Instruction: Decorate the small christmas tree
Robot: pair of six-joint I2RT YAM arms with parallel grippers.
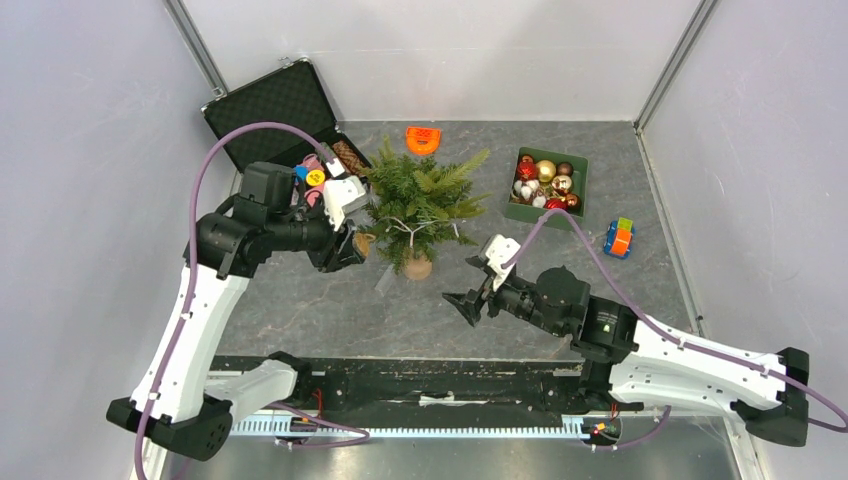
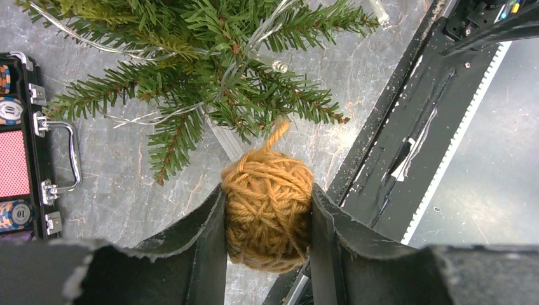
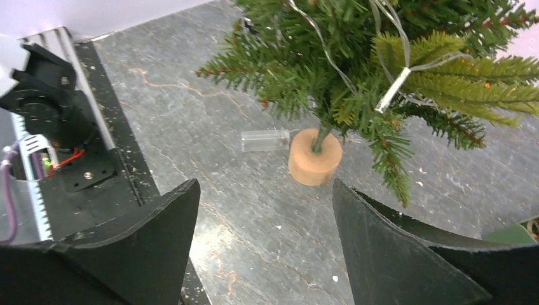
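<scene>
1. We are looking at the small christmas tree (image 1: 420,205), which is standing upright on its tan stump base (image 3: 314,157) near the middle of the grey bench (image 1: 330,310). A clear light string (image 3: 395,89) is running through its branches.
2. A small clear box (image 3: 265,140) is lying on the bench just beside the stump base.
3. Our left hand (image 2: 267,189) is hovering just beside the tree's left branches. Its fingers are clamping a mustard yarn ball (image 2: 268,219), and one loose strand is pointing toward the needles.
4. Our right hand (image 3: 264,185) is facing the stump base from the tree's near right side. Its fingers are standing apart with nothing between them.
5. Beyond the left arm, a black briefcase (image 1: 275,105) is lying open. Off to the tree's right, a green tray (image 1: 581,170) is holding baubles.
</scene>
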